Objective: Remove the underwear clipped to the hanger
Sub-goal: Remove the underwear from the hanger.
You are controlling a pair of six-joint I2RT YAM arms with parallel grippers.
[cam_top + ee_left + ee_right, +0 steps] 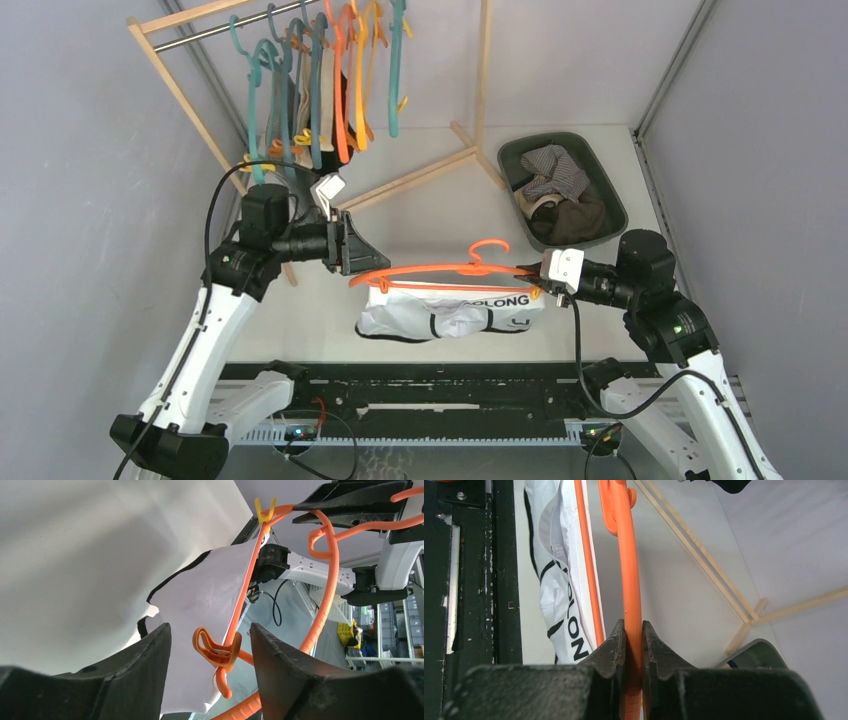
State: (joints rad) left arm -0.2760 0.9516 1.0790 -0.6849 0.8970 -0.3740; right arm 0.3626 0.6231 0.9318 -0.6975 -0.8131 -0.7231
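An orange hanger [440,272] hangs level above the table, my right gripper [540,282] shut on its right end; the right wrist view shows the jaws [634,630] pressed on the orange bar [626,555]. The white underwear with black trim [450,312] hangs clipped below the bar. My left gripper [362,262] is at the hanger's left end. In the left wrist view its fingers [210,627] stand apart on either side of an orange clip [217,650], with a gap on each side and the white cloth [200,600] behind. A yellow clip [265,507] holds the far end.
A wooden rack with several teal and orange hangers [320,80] stands at the back left, its base beam [420,175] crossing the table. A dark green bin [515,150] of clothes sits at the back right. A black rail [430,385] runs along the near edge.
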